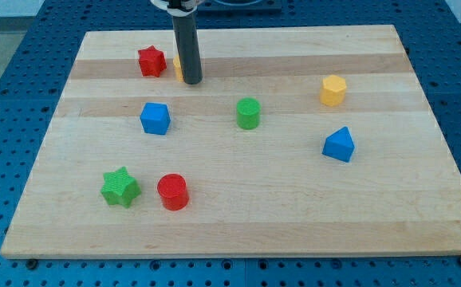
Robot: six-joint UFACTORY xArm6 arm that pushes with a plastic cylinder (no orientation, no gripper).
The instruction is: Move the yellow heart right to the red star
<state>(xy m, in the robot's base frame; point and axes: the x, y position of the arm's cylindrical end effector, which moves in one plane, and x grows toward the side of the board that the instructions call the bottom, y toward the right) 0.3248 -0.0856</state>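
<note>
The red star [151,61] lies near the view's top left of the wooden board [294,223]. The yellow heart [178,68] sits just to its right, a narrow gap between them; only a thin yellow sliver shows, the rest is hidden behind my rod. My tip [192,81] rests on the board right against the heart's right side.
A blue cube [155,118] lies below the star. A green cylinder [248,113] stands mid-board. A yellow hexagon block [333,90] and a blue triangular block [339,145] are at the right. A green star [120,187] and red cylinder [172,192] are at the bottom left.
</note>
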